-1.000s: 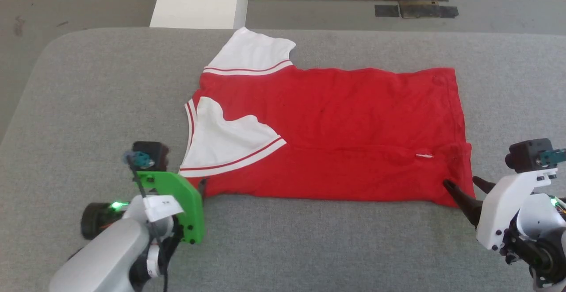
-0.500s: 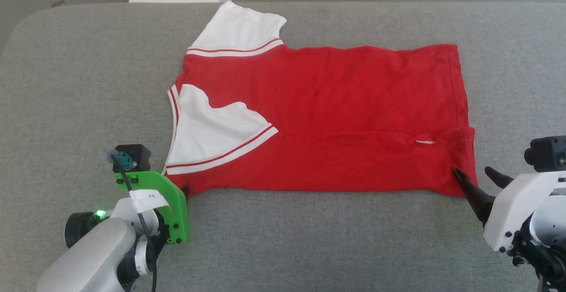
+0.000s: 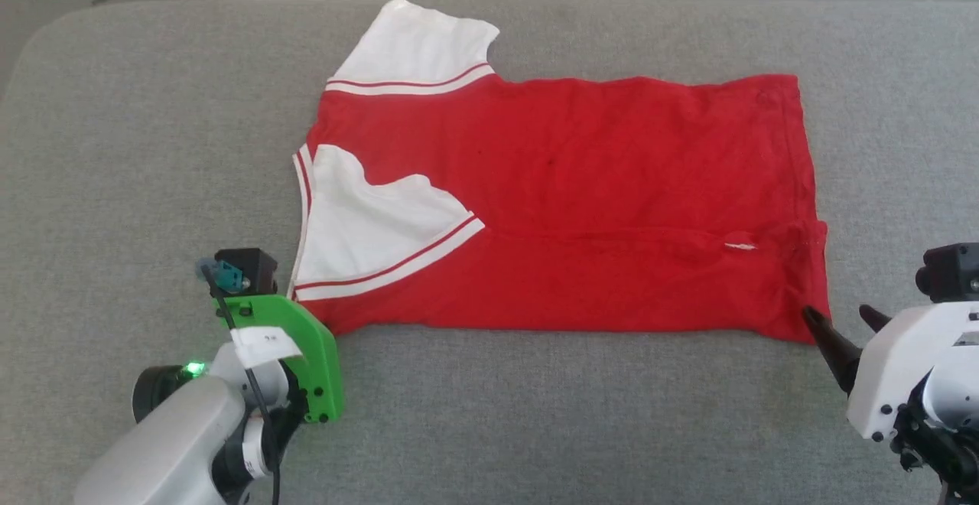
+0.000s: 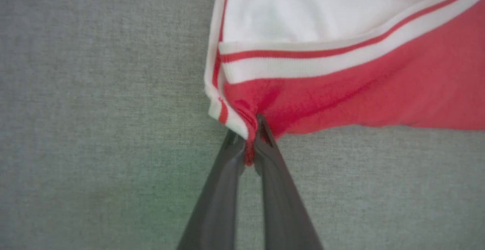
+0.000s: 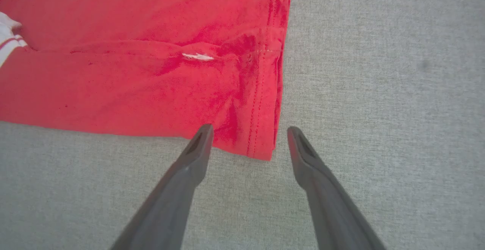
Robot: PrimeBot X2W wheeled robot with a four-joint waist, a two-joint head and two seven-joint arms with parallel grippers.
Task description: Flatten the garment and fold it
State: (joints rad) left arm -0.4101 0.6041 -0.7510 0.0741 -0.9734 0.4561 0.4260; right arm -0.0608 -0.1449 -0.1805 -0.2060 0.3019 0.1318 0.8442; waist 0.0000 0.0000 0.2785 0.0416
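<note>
I am pinching the garment (image 3: 581, 206) with my left gripper (image 4: 252, 138). In the left wrist view my two dark fingers are pressing together at the centre of the frame on the near corner, where the red body meets the striped trim. My right gripper (image 5: 250, 130) is hanging with its jaws spread wide and is holding nothing. In the right wrist view the hem corner is lying between the two tips at mid-frame. The right-hand tip is clear of the cloth, but I cannot tell whether the left-hand tip is touching it.

The garment is lying across the middle of the head view on the grey padded table (image 3: 535, 413). One white sleeve is sticking out at top centre and the other is lying folded onto the red body at centre left. A crease is running along the lower part of the red, so I am judging the near edge to be doubled over.

I am taking this as the step of gripping both near corners. Next, my right jaws are going to need to close on the hem corner, catching every layer. Then both arms should lift evenly, with the edge taut between them.
</note>
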